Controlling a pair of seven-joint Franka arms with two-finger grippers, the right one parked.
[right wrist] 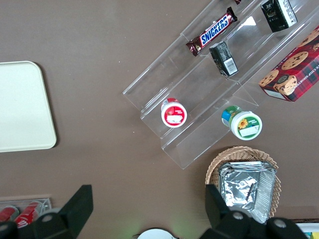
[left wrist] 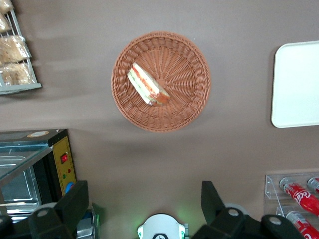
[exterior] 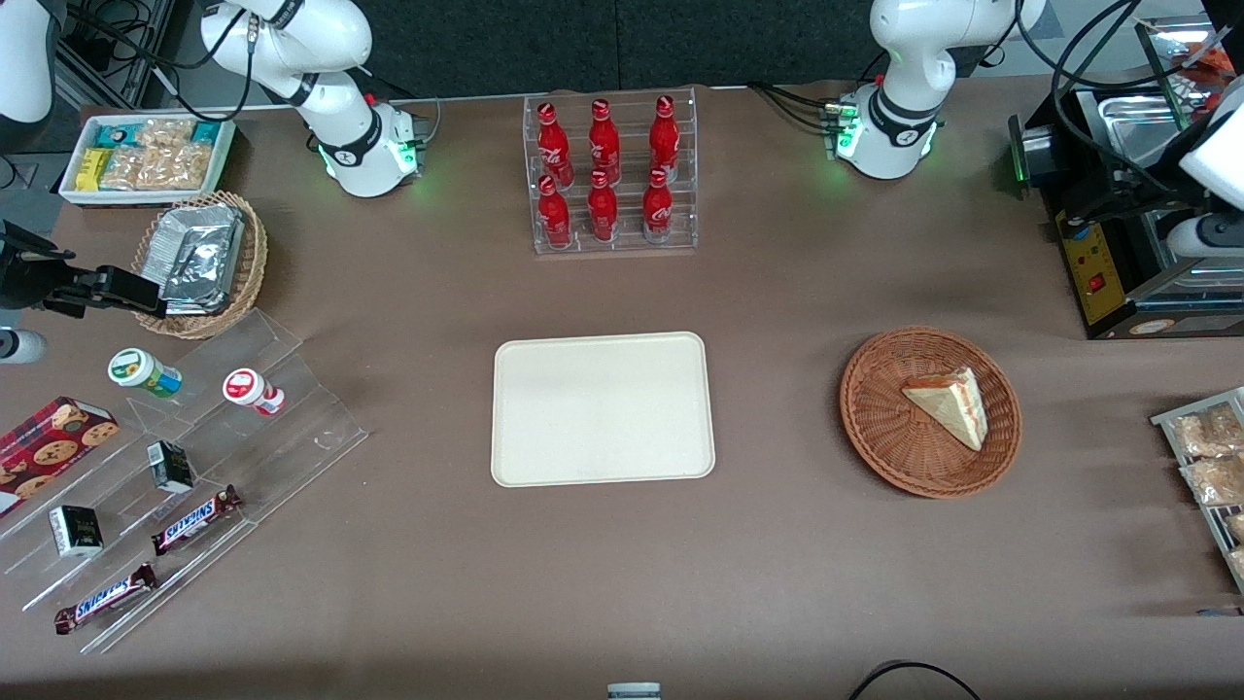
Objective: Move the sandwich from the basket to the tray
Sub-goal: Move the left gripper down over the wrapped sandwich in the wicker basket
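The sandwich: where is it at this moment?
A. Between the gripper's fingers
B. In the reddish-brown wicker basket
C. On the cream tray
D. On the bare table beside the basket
B: the sandwich lies in the basket, the tray is bare, and the open gripper is high above, holding nothing.

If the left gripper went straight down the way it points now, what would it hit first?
Probably bare table, just short of the basket holding the sandwich. The gripper is open, high above the table; depth is hard to judge, so it might clip the basket rim instead.
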